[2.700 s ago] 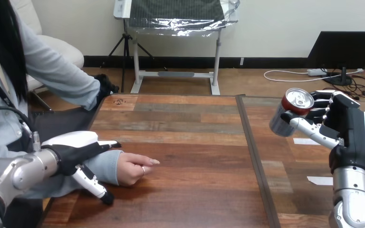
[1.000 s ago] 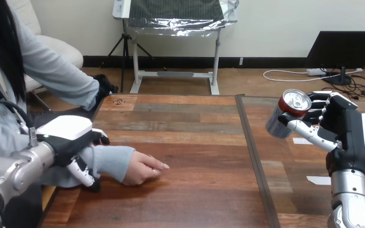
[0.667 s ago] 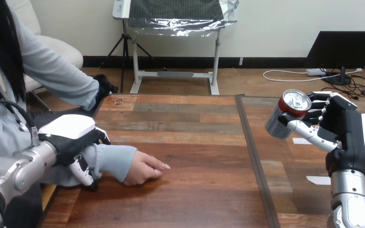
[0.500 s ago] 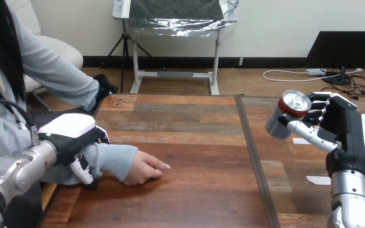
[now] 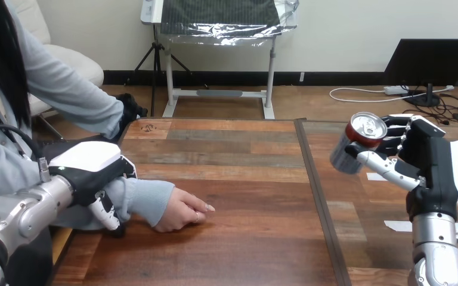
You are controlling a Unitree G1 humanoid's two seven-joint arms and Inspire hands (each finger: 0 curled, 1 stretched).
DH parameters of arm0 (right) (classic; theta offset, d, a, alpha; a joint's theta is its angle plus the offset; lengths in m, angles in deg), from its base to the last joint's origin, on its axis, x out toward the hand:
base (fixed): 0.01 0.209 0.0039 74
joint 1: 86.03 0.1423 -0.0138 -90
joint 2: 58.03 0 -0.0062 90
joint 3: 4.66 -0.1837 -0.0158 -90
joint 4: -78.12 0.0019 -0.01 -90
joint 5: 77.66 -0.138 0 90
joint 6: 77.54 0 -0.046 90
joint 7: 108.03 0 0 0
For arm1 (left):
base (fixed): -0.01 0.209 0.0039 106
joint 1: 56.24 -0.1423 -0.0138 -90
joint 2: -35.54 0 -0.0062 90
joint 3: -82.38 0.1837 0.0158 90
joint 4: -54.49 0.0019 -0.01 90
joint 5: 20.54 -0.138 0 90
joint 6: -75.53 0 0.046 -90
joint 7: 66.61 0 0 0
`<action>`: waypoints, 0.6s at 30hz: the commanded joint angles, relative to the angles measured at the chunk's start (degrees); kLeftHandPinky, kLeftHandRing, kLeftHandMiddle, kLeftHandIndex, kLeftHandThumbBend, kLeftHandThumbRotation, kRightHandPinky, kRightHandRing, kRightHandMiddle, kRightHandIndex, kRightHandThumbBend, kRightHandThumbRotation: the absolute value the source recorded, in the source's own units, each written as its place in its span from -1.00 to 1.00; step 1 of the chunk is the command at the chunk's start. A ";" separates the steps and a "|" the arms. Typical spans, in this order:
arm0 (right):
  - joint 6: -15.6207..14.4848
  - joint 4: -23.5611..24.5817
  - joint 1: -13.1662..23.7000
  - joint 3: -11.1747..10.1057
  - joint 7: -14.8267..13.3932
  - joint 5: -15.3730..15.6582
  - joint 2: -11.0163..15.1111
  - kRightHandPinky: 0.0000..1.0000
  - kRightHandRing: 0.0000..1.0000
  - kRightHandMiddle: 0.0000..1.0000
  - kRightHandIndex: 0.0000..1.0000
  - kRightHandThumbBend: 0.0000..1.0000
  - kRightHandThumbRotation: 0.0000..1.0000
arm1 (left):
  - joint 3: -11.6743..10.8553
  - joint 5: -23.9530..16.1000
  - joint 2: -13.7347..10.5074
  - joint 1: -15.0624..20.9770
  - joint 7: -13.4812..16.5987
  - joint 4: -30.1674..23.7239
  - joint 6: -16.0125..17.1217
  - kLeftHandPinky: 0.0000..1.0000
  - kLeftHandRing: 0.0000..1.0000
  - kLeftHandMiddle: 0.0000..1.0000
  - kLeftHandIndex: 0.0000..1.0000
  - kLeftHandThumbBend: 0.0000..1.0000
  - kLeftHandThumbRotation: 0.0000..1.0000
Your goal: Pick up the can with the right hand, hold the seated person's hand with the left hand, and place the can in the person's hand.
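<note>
— State of the right robot hand [image 5: 429,164]?
— Raised at the view's right, above the right part of the counter [image 5: 244,179]. Fingers and thumb curled tight round the can [image 5: 352,143], thumb across its near side.
— And the can?
— Off the counter, up in that grip. Tilted, leaning towards the right, with the top turned up and towards the camera. Red just under the rim, silver lower down.
— The left robot hand [image 5: 86,164]?
— Low at the counter's left edge, lying over the person's forearm [image 5: 146,199], grey-sleeved. Fingers bent over the far side of the sleeve, thumb down the near side. Clamped on that forearm, short of the cuff.
— Where is the person's hand [image 5: 182,211]?
— Resting on the counter just past the cuff, palm down, fingers loosely curled and pointing right. Well apart from the can, with a broad stretch of bare wood and a dark seam in the counter between them.
</note>
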 commanded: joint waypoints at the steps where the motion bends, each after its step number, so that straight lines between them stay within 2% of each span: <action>1: -0.06 4.48 2.56 0.65 -0.69 0.09 -1.02 -0.35 -0.25 -0.13 -0.07 0.53 -1.00 | -1.07 1.47 1.21 1.95 -0.23 -0.88 0.40 -0.17 -0.09 0.01 0.07 0.82 -1.00; 18: -0.51 5.63 2.81 2.30 -1.51 2.10 -1.92 -0.35 -0.24 -0.12 -0.07 0.53 -1.00 | -1.32 3.10 1.77 1.43 -0.48 -2.24 1.27 -0.31 -0.21 -0.09 -0.02 0.81 -1.00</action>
